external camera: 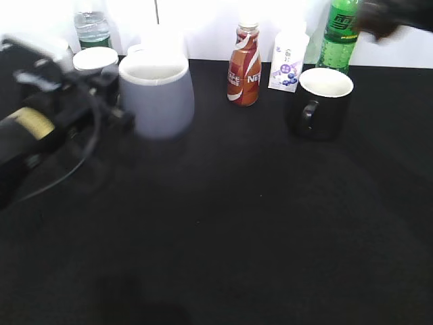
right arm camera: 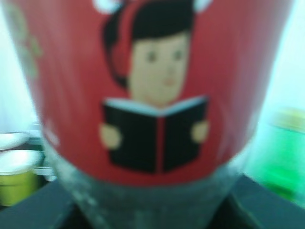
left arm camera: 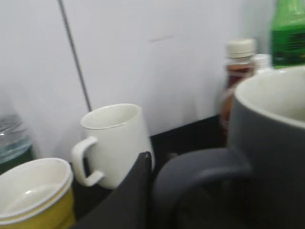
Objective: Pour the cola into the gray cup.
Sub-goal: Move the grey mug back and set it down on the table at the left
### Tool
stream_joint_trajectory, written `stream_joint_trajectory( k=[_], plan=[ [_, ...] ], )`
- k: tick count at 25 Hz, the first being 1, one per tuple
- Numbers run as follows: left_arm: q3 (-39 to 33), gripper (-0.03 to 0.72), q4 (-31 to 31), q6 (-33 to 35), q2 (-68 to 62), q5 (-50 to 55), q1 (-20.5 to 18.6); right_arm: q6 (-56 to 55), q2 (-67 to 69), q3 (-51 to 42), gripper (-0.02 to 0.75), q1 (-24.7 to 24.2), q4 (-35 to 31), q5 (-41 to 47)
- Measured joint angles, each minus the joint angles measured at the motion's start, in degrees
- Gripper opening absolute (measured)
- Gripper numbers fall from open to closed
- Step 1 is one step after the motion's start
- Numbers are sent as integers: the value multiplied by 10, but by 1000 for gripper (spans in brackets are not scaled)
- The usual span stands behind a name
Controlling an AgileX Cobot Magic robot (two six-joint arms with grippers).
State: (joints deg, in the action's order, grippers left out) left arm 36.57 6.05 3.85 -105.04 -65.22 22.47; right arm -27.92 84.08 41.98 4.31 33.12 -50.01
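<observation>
The left gripper [external camera: 111, 112] is sitting against the gray cup's [external camera: 157, 95] handle; its jaws are nearly closed, gripping it. The cola [right arm camera: 152, 95] is filling the right wrist view, too blurred to confirm a grip.

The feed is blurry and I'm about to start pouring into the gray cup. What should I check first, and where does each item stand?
1. Gray cup upright, mouth clear: ok.
2. Left tool steadying the cup: ok; it is holding the handle.
3. Cola held firmly: cannot tell; its label fills the right wrist view and the fingers show only at the lower edges.
4. Right tool over the cup: not ok; it is far right, by the green bottle.
5. Cola cap off: cannot tell; the cap is not in view.
6. Path clear: not ok; the black mug and Nescafe bottle stand between.
</observation>
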Motion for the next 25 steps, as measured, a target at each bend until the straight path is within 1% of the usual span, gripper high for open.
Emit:
stream_joint_trajectory(
  k=[2, 5, 9, 12, 14, 16, 19, 25],
  plan=[
    [53, 51, -23, 13, -53, 0, 0, -1, -4, -26, 393, -28, -4, 19],
    [129, 51, -28, 16, -126, 0, 0, -1, -5, -47, 393, -55, -8, 29],
    [212, 51, -44, 21, -199, 0, -3, -1, -5, -49, 393, -56, -10, 34],
    [257, 51, -51, 23, -233, 16, -7, -1, -5, -49, 393, -56, -10, 34],
    [266, 51, -61, 38, -239, 36, -7, 1, -5, -49, 393, -56, -10, 34],
    [266, 51, -87, 49, -239, 40, -7, 2, -5, -49, 393, -56, -10, 35],
    [266, 55, -92, 54, -240, 48, -3, 2, -5, -49, 393, -56, -10, 35],
    [268, 161, -93, 55, -247, 40, -1, 11, -5, -49, 389, -56, -14, 36]
  ],
)
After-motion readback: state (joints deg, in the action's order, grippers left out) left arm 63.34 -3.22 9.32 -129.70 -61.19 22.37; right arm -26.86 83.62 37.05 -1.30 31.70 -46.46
